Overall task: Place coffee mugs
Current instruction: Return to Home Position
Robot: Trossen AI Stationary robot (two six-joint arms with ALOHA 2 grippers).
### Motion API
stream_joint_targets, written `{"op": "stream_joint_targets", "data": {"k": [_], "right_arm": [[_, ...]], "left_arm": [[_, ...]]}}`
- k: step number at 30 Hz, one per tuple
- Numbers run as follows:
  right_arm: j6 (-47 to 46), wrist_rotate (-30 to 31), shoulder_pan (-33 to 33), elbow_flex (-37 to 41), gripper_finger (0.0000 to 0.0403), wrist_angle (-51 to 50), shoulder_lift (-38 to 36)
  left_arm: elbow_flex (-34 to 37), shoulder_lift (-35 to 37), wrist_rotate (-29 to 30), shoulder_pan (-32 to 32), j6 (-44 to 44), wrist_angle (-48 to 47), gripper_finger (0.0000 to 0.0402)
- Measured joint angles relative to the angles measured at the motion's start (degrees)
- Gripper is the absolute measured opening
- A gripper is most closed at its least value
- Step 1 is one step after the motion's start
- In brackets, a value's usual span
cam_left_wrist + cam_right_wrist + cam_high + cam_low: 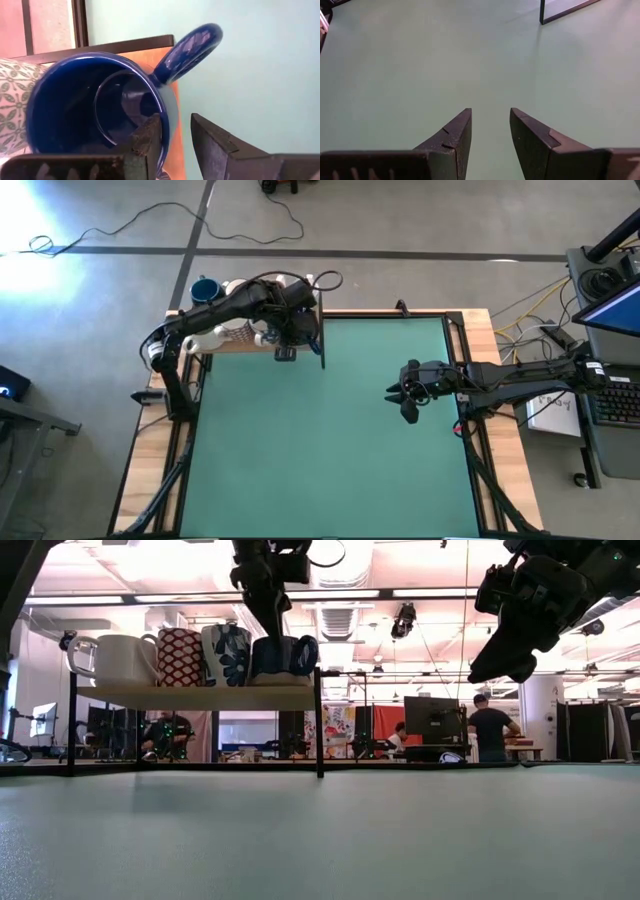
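A dark blue mug stands upright on its base at the right end of a raised wooden shelf, handle turned toward the table's middle. Beside it on the shelf stand a blue-flowered mug, a red-patterned mug and a white mug. My left gripper points down over the dark blue mug, open, one finger inside it and one outside its wall. My right gripper hangs open above the table's right part, nothing between its fingers. My left gripper straddles the dark blue mug's wall beside the handle from above. The outer finger stands clear of the wall. The inner finger is close against the inside; whether it touches I cannot tell. The mug rests on the shelf.
The shelf's dark frame post stands on the green table top at the far left. More mugs stand on the shelf behind the front row. People and monitors show in the room behind.
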State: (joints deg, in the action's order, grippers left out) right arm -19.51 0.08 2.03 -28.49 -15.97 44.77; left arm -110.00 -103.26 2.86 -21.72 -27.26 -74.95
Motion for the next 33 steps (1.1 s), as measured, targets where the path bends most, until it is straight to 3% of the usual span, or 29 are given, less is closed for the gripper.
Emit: {"op": "stream_joint_targets", "data": {"k": [10, 16, 24, 33], "right_arm": [[0.0, 0.0, 0.0, 0.0, 0.0123, 0.0, 0.0], [0.0, 0.0, 0.0, 0.0, 0.0123, 0.0, 0.0], [0.0, 0.0, 0.0, 0.0, 0.0123, 0.0, 0.0], [0.0, 0.0, 0.0, 0.0, 0.0123, 0.0, 0.0]], "left_arm": [[-6.0, 1.6, -2.8, 1.3, 4.3, -5.4, 0.0089], [0.6, 9.6, -4.3, 1.8, 9.8, -5.5, 0.0089], [22.5, 28.8, -4.0, 6.9, 17.3, 8.0, 0.0089], [58.0, 51.3, -1.9, 11.2, 24.9, 35.0, 0.0089]]}}
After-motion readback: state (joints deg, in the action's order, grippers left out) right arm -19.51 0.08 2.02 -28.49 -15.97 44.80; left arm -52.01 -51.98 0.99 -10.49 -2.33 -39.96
